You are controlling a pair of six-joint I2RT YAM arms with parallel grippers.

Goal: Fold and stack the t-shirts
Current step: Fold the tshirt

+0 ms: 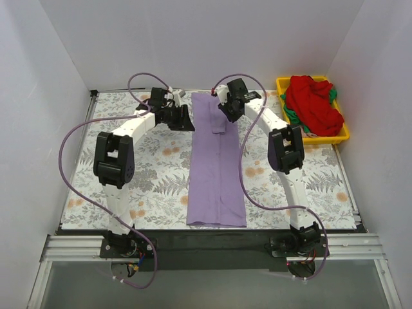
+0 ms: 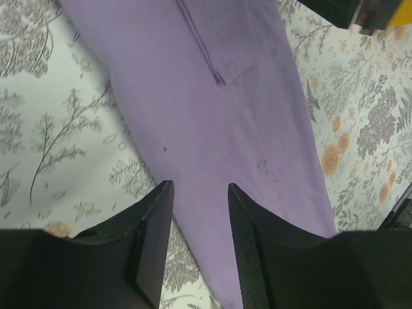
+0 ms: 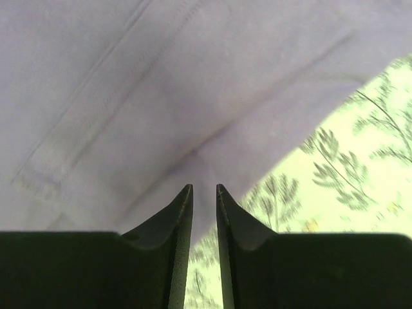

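White walls box in a desk covered by a floral cloth (image 1: 154,161). The left end effector (image 2: 198,193) hovers at the left edge of the lavender t-shirt (image 1: 215,180), up near its far end, jaws apart and holding nothing. The shirt itself lies flat mid-desk, folded into a long narrow strip. The right end effector (image 3: 204,188) sits over the shirt's far right edge with only a slit between its jaws; no cloth is pinched. Well right of the shirt, a yellow tray (image 1: 345,132) holds a red t-shirt (image 1: 315,103) bunched over a green one (image 1: 291,116). My guess is the cloth is light and floppy, so pinch both far corners through all the layers.
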